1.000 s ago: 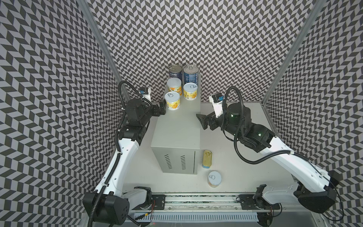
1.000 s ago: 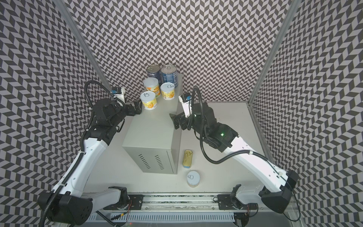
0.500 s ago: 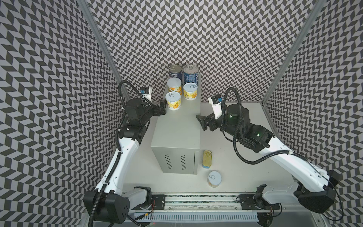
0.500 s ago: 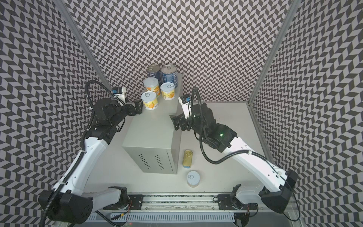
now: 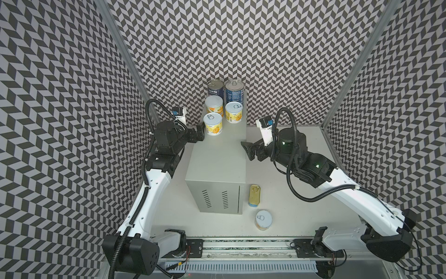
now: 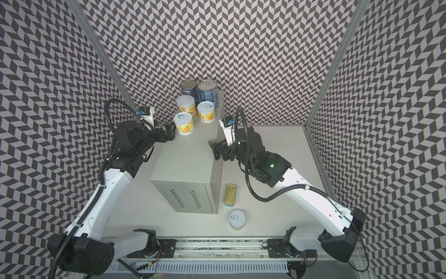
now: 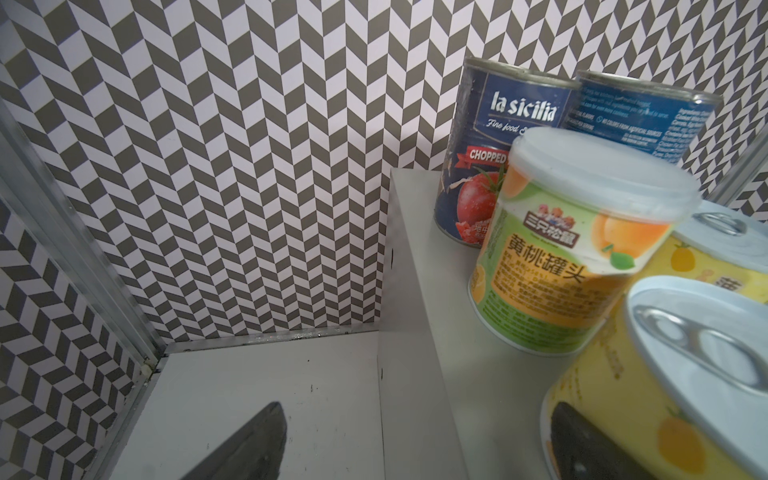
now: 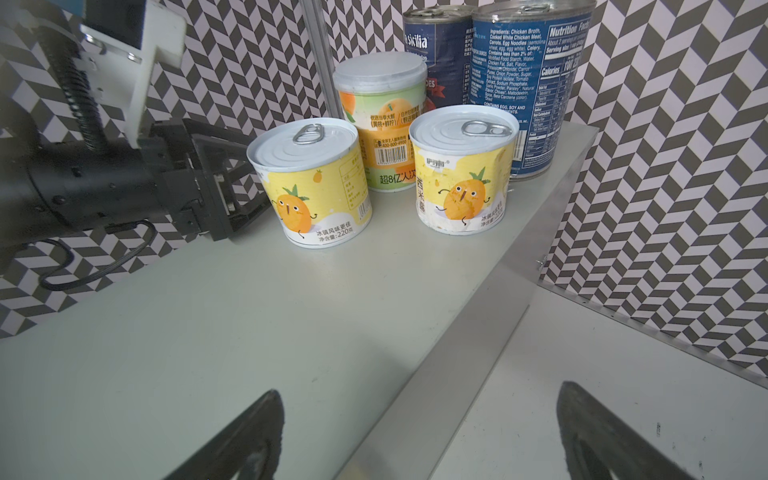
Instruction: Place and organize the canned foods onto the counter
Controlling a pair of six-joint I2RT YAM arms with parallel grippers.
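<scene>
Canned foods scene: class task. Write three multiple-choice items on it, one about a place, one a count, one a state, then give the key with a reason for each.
1. Where is the gold-topped tin relative to the counter?
A. On top of it
B. On the tabletop beside it
C. Behind it

2. How many cans stand on the counter?
A. Three
B. Five
C. Seven

3. What is the state of the right claw?
A. Shut on a can
B. Shut, empty
C. Open, empty

Key:
1 B: it lies flat on the tabletop next to the counter's front corner.
2 B: two tall blue cans and three short fruit cans show in both top views.
3 C: its fingers stand apart with nothing between them.
</scene>
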